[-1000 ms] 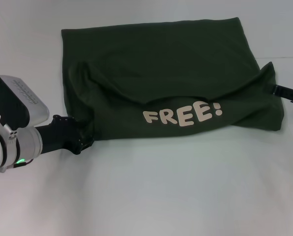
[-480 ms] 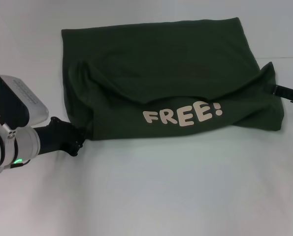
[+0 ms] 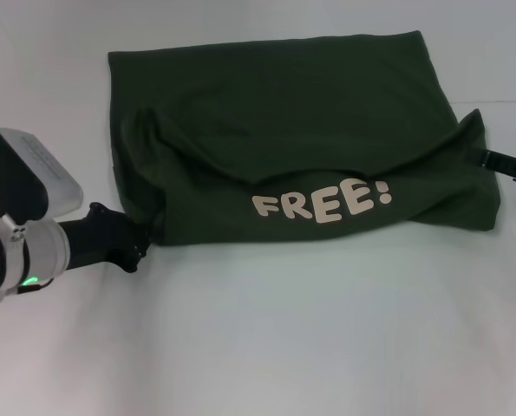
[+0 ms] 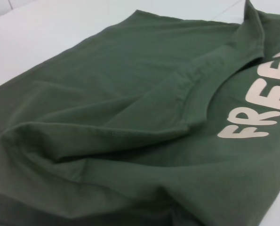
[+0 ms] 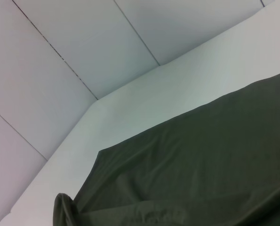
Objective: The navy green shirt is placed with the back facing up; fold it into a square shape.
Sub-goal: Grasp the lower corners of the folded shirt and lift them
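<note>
Left gripper (image 3: 140, 251) at shirt's 8 o'clock corner, right gripper (image 3: 505, 163) at 3 o'clock edge, finger states unclear; navy green shirt (image 3: 284, 130) part-folded, "FREE!" showing.

Shirt (image 3: 301, 130) dk olive green – cream "FREE!" lettering (image 3: 323, 204); table (image 3: 284, 329) white.

This looks like a robot test room or a lab, not a home. The worktop (image 3: 266, 338) is a plain white surface with only the navy green shirt (image 3: 292, 130) on it. Behind the worktop, the right wrist view shows a wall (image 5: 60, 52) of large pale panels with thin dark seams between them. There is no furniture or decoration near the shirt.
</note>
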`<move>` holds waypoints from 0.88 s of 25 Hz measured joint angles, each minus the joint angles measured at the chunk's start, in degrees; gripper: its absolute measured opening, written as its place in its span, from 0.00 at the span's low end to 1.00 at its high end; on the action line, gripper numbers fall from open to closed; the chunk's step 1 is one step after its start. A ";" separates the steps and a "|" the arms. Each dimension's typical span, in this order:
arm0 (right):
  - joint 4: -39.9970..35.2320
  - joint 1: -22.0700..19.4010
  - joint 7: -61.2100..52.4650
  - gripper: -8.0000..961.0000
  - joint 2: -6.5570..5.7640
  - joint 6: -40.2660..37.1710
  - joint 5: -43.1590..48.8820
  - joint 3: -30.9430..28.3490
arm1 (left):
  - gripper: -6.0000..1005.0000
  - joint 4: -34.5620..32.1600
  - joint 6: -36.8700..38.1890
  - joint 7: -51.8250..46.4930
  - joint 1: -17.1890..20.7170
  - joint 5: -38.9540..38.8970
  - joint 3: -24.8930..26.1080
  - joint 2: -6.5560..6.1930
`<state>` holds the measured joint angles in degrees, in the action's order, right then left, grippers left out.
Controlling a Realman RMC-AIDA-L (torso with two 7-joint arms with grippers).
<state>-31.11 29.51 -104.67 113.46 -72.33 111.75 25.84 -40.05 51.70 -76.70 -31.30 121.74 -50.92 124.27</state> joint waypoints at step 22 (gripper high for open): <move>0.00 -0.77 0.09 0.61 -0.26 -0.45 0.13 0.13 | 0.10 -3.64 1.84 -2.48 2.64 -0.48 1.18 0.12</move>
<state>-31.11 28.74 -104.58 113.20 -72.78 111.88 25.97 -43.69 53.54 -79.18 -28.66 121.26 -49.74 124.40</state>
